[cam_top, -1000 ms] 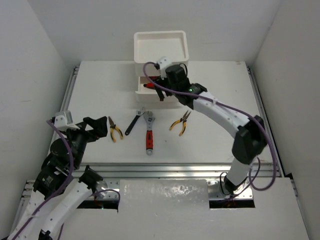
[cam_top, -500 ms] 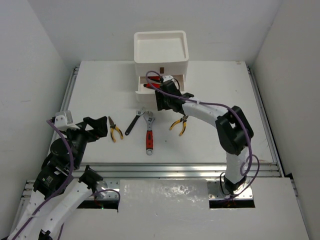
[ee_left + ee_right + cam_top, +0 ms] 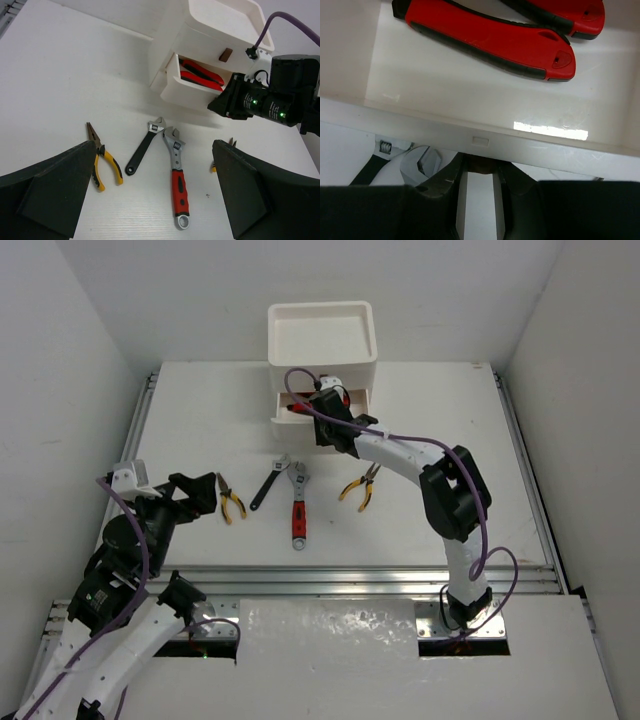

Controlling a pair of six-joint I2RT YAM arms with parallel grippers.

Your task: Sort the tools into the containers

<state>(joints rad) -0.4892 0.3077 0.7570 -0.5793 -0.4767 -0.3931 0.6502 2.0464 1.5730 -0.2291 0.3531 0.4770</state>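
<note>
Right gripper (image 3: pixel 480 175) pinching the small brown handle (image 3: pixel 479 168) of an open drawer (image 3: pixel 470 131), left gripper (image 3: pixel 205 492) gaping at lower left

In the overhead view the white drawer unit (image 3: pixel 371 335) sits at top centre of the table (image 3: pixel 200 410), and a drawer below the top one stands open toward the bottom of the frame; red-handled tools (image 3: pixel 490 42) lie inside it, across the top of the right wrist view. The right jaws are narrow, clamped on the handle. Four tools lie in a row across mid-frame, apart from the unit: left yellow pliers (image 3: pixel 230 502), black wrench (image 3: pixel 266 488), red-handled wrench (image 3: pixel 298 508) with its head close beside the black one's, and right yellow pliers (image 3: pixel 360 487). The left jaws are wide with nothing between them, near the left yellow pliers
</note>
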